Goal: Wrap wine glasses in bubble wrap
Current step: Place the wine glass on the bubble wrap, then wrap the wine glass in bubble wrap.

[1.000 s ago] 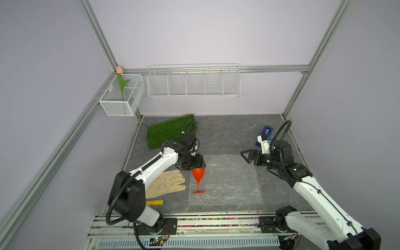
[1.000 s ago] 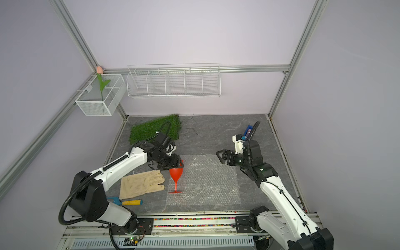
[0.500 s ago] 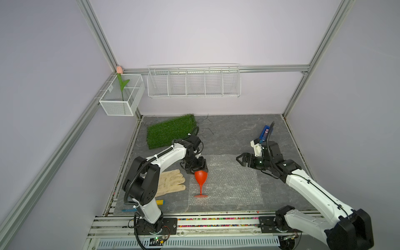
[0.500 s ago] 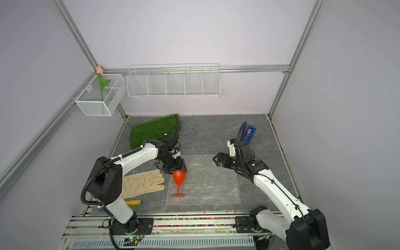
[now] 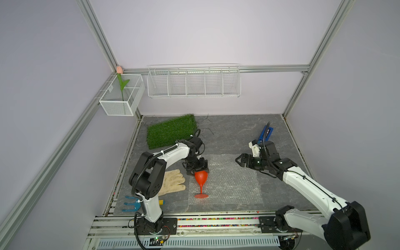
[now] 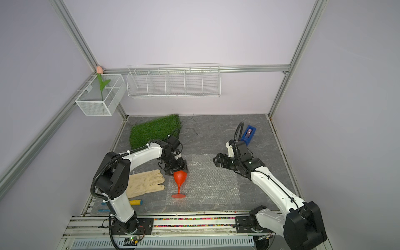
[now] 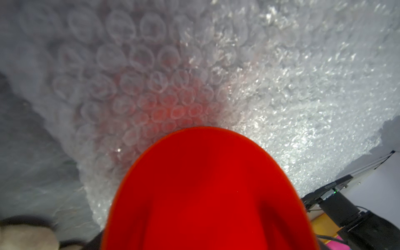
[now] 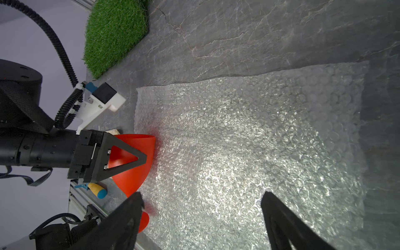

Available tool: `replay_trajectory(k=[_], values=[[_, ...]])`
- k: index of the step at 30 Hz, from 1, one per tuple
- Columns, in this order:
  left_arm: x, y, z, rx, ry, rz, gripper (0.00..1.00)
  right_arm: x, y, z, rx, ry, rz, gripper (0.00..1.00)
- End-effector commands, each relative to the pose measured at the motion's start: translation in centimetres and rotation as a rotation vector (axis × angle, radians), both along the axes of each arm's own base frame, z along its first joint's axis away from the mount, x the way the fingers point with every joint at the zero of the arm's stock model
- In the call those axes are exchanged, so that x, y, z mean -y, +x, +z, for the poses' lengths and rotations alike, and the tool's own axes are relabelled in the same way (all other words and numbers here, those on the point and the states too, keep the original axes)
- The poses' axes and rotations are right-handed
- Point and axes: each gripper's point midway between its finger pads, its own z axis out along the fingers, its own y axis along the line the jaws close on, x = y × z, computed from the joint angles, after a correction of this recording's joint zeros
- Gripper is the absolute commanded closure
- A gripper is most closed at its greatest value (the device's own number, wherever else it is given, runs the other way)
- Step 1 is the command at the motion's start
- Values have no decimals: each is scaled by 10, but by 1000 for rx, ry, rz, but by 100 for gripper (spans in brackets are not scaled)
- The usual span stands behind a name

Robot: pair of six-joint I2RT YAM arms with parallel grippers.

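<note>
Fingers (image 8: 124, 147) of the left gripper (image 5: 198, 170) are sitting either side of the red goblet (image 5: 201, 178), right at its cup, though whether they are squeezing or just bracketing it I am not managing to tell. That goblet is resting on the left edge of the bubble wrap (image 5: 233, 179), cup pointing toward the wrap's far side and foot toward its near side (lying flat or only leaning, I cannot say). Over the wrap's far edge the right gripper (image 5: 238, 161) is hovering with its jaws spread wide, holding nothing. High beyond the wrap's far left corner, a white mesh box (image 5: 116, 108) is holding one artificial tulip (image 5: 119, 70); beside it a wire rack (image 5: 194, 95) is showing five compartments. Counting up: one goblet, one sheet of wrap, one pale glove (image 5: 173, 181) lying just left of the wrap, one grass mat (image 5: 171, 132) beyond its far left corner, one blue block (image 5: 266, 133) past the far right corner, two containers, two arms.
</note>
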Motion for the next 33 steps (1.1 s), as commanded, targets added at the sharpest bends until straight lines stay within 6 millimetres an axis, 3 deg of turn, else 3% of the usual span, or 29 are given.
replay_trajectory(k=[1, 7, 13, 16, 20, 22, 26, 33], values=[[0, 13, 18, 64, 5, 13, 1, 0, -1, -4, -8, -20, -3, 11], [-16, 18, 50, 153, 41, 33, 1, -14, -3, -1, -18, 7, 17, 11], [-58, 27, 74, 357, 106, 133, 0, -42, -9, 4, -19, 100, 68, 7], [-68, 16, 70, 374, 67, 177, 6, -52, -12, 3, -29, 114, 82, 4], [-74, -6, 53, 345, 41, 189, 24, -68, -15, 2, -47, 140, 97, 2], [-72, -17, 43, 323, -2, 193, 30, -77, -16, -2, -66, 167, 110, 9], [-68, -35, 20, 264, -58, 205, 55, -91, -15, -8, -103, 186, 132, 17], [-73, -53, -4, 217, -62, 211, 63, -103, -16, -10, -107, 176, 153, 19]])
